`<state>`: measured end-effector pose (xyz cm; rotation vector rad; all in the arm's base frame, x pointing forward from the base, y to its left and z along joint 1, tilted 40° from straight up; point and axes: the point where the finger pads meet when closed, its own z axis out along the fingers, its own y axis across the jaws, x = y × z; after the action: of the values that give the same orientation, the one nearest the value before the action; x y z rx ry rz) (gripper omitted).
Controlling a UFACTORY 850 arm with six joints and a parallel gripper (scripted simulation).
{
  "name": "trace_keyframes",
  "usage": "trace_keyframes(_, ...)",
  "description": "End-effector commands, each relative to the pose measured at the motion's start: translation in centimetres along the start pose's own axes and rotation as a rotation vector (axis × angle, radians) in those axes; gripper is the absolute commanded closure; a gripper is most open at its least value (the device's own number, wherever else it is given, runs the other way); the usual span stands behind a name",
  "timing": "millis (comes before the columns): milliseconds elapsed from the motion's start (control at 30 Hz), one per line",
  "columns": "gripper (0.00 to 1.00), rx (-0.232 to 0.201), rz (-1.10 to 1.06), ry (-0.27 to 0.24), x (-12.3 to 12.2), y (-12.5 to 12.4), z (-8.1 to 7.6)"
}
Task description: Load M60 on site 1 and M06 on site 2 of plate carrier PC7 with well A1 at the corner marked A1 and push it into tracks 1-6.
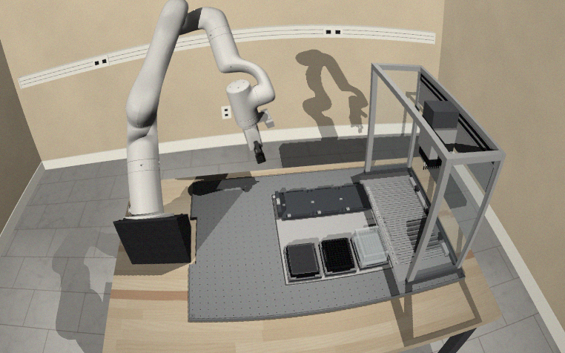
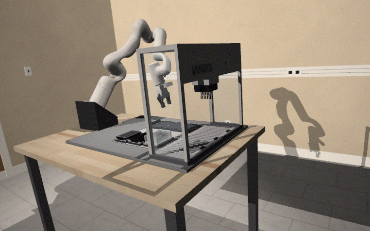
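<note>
The plate carrier PC7 (image 1: pixel 322 200) is a long dark tray lying on the pale apron in front of the rails (image 1: pixel 400 219), with its sites empty. It also shows in the exterior view (image 2: pixel 172 125). Three plates sit in a row of nests beside the apron: the dark M60 (image 1: pixel 302 259), the black M06 (image 1: pixel 338 254) and the translucent deep-well block M09 (image 1: pixel 369 246). My gripper (image 1: pixel 259 156) hangs high above the table, behind and left of the carrier's handle end. It is open and empty, as the exterior view (image 2: pixel 163 102) shows too.
A grey frame (image 1: pixel 434 175) encloses the rails, with a dark pipetting head (image 1: pixel 440 115) hanging under its top. The arm's black base (image 1: pixel 155 239) stands at the left of the perforated grey deck (image 1: pixel 231 245). The frame's posts partly hide the plates in the exterior view.
</note>
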<state>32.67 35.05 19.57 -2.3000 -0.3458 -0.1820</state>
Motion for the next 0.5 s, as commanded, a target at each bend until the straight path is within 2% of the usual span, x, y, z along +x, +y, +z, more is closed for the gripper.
trace_keyframes(0,0.00,0.004,-0.049,-0.005,2.2,1.2,0.3)
trace_keyframes(167,0.00,0.004,-0.148,-0.013,3.3,2.2,0.4)
trace_keyframes(300,0.00,0.004,-0.157,-0.014,4.9,3.4,0.5)
trace_keyframes(367,0.00,0.004,-0.157,-0.014,4.9,3.4,0.5)
trace_keyframes(467,0.00,0.005,-0.256,-0.023,5.9,4.4,0.6)
